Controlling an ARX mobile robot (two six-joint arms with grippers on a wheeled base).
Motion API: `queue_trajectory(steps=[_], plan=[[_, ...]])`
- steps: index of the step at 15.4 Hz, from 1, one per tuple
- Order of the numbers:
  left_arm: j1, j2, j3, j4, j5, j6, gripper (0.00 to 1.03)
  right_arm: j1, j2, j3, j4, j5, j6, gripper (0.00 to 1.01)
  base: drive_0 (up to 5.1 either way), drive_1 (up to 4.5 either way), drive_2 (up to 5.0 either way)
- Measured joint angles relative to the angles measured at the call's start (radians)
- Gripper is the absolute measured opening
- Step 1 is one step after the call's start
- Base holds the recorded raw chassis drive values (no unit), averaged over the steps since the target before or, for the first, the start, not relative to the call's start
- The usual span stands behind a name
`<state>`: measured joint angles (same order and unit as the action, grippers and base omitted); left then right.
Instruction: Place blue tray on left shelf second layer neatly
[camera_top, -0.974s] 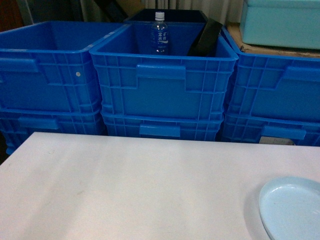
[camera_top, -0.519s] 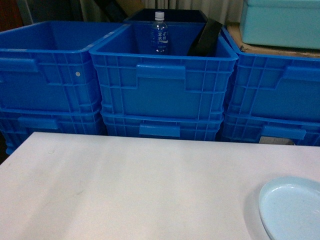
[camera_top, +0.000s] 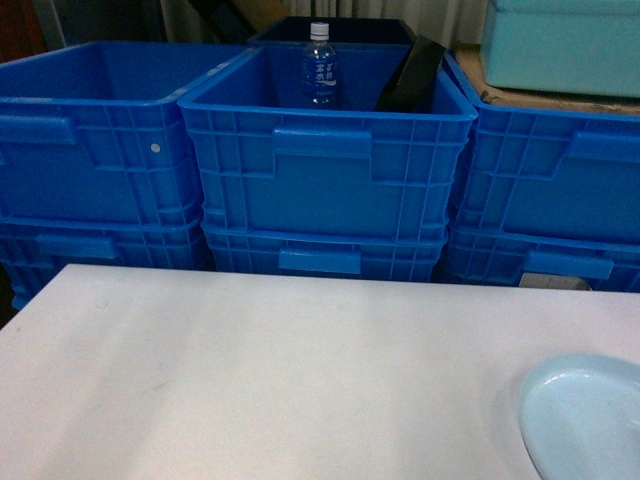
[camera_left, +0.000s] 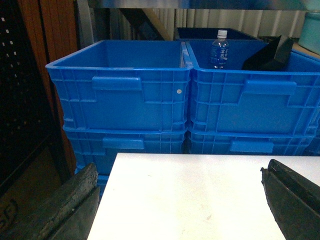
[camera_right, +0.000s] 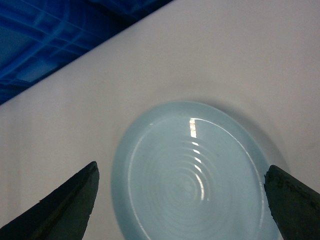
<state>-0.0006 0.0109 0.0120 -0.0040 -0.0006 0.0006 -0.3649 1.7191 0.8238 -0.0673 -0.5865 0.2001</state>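
Below my right gripper (camera_right: 180, 200), the pale sky-blue round shallow plastic tray (camera_right: 192, 175) lies flat on the white tabletop (camera_top: 280, 370), near its right front corner. My right fingers (camera_right: 65, 205) are spread wide to either side of it, holding nothing. My left gripper (camera_left: 180, 205) is likewise wide open and empty over the table's left part, facing stacked dark-blue ribbed crates (camera_left: 120, 95).

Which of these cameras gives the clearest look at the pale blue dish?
The right wrist view: the blue tray fills its lower middle, rings and rim visible between open jaws. The head view catches much of it, cut off at the picture's lower right corner. The left wrist view misses it.
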Motion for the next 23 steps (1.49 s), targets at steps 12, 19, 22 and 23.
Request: queue_trajectory(steps=[12,19,22,23], plan=[[0.000,0.000,0.000,0.000,0.000,0.000,0.98,-0.023,0.210,-0.146,0.209,0.031,-0.157,0.98,0.0,0.00,0.0],[0.000,0.000,0.000,0.000,0.000,0.000,0.98,0.014,0.267,-0.188,0.333,0.105,-0.208,0.69,0.0,0.00,0.0],[0.000,0.000,0.000,0.000,0.000,0.000,0.98,-0.024,0.292,-0.186,0.344,0.096,-0.238,0.43,0.0,0.00,0.0],[0.000,0.000,0.000,0.000,0.000,0.000,0.98,-0.047,0.306,-0.180,0.344,0.092,-0.252,0.28,0.0,0.00,0.0]])
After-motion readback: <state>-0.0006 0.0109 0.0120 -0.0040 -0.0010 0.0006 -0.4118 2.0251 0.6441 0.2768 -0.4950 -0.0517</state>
